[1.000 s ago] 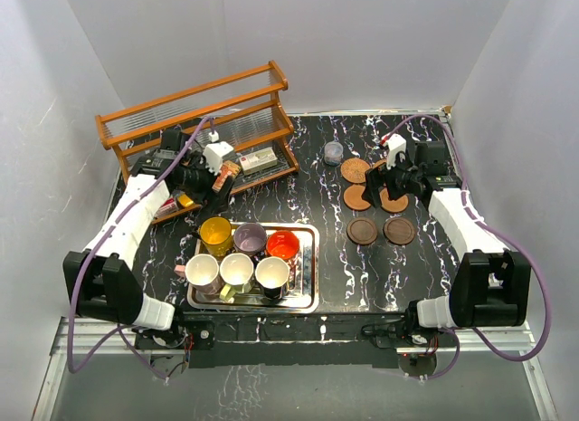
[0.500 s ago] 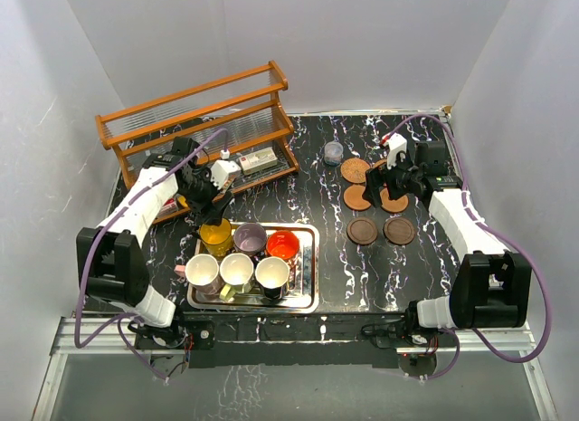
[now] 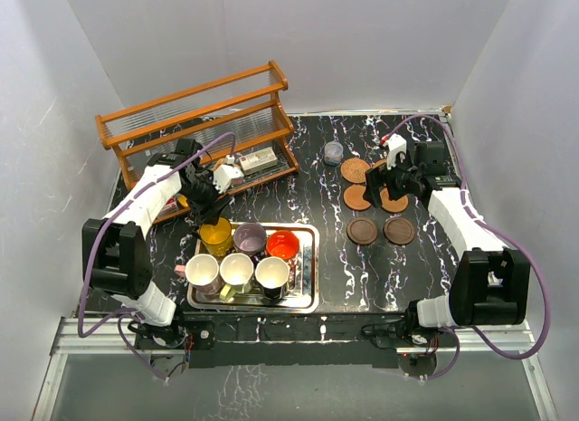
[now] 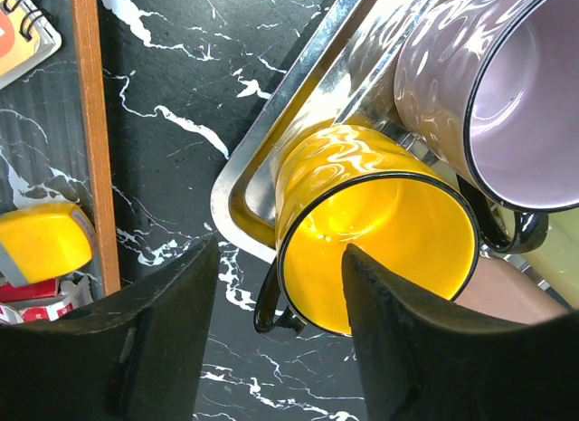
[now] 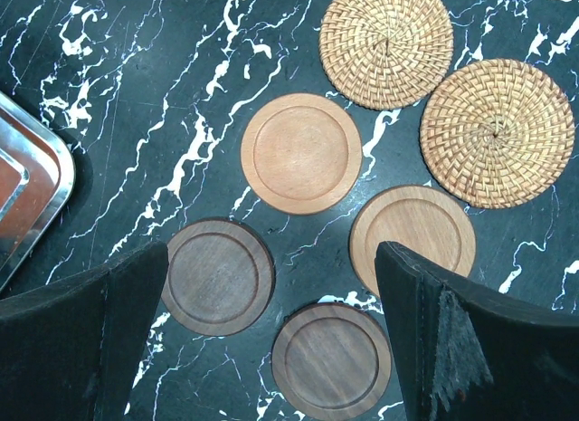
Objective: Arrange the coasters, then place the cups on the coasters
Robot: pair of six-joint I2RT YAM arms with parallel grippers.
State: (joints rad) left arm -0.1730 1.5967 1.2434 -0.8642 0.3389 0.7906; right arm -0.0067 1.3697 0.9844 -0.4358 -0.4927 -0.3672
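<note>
Left gripper [image 4: 277,281] half-spread, straddling handle-side wall of yellow mug [image 4: 362,181], not pinching yet. Mug sitting in corner of steel tray [image 4: 258,163], touching mauve mug [image 4: 511,95]. Advising: pinching wall squarely, avoiding thin loop handle, lifting straight, since glossy enamel is looking slippery. Right gripper [image 5: 271,258] gaping empty, hovering over coasters [image 5: 301,153] on marbled counter [image 5: 136,95]: two woven, four smooth wooden discs.

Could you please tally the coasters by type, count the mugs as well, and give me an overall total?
Woven coasters: 2
Light wooden coasters: 2
Dark wooden coasters: 2
Mugs: 6
Total: 12
</note>
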